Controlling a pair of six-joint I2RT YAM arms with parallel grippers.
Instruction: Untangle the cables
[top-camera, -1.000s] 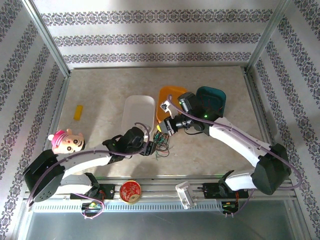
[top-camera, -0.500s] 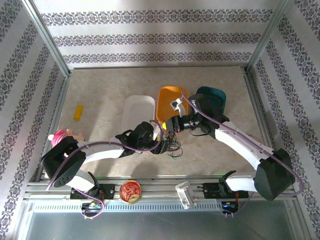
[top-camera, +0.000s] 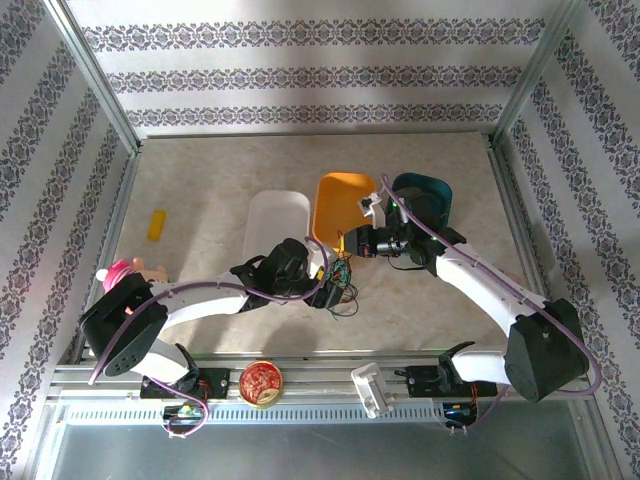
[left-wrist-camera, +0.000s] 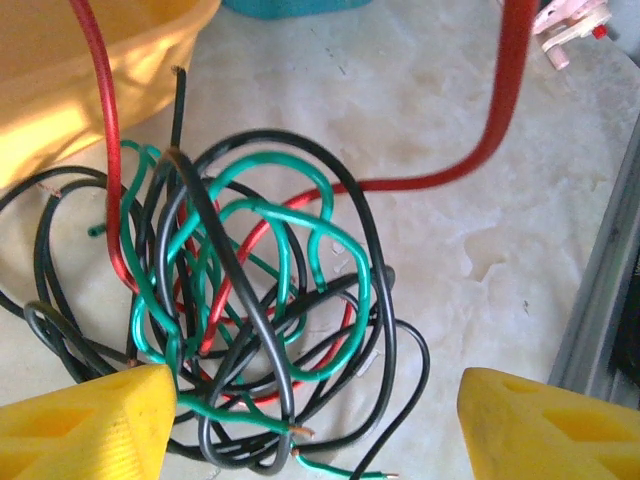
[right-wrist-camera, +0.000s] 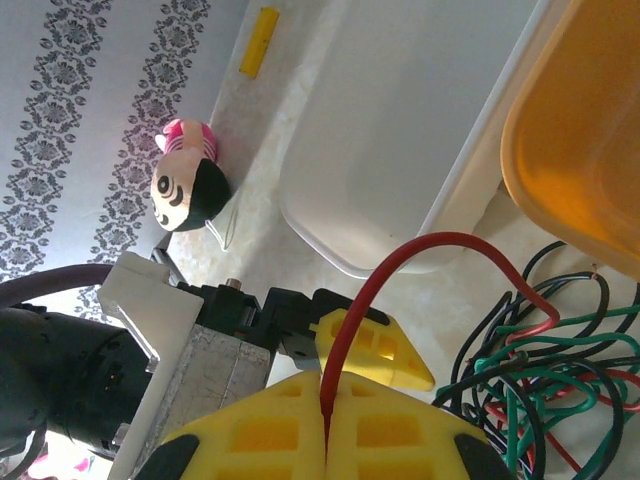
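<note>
- Your right gripper (right-wrist-camera: 325, 400) was pinched tight on one red cable (right-wrist-camera: 440, 240) just beside the orange bin (right-wrist-camera: 580, 150). The strand arched up from the grip and dropped back into the heap.
- Your left gripper (left-wrist-camera: 310, 420) stood with its fingers (left-wrist-camera: 90, 420) wide apart, straddling the cables (left-wrist-camera: 250, 320) just in front of that bin, with nothing clamped.
- By my reading you were early on. One strand was partly lifted, while black, green and red loops lay knotted together, none laid out separately.
</note>
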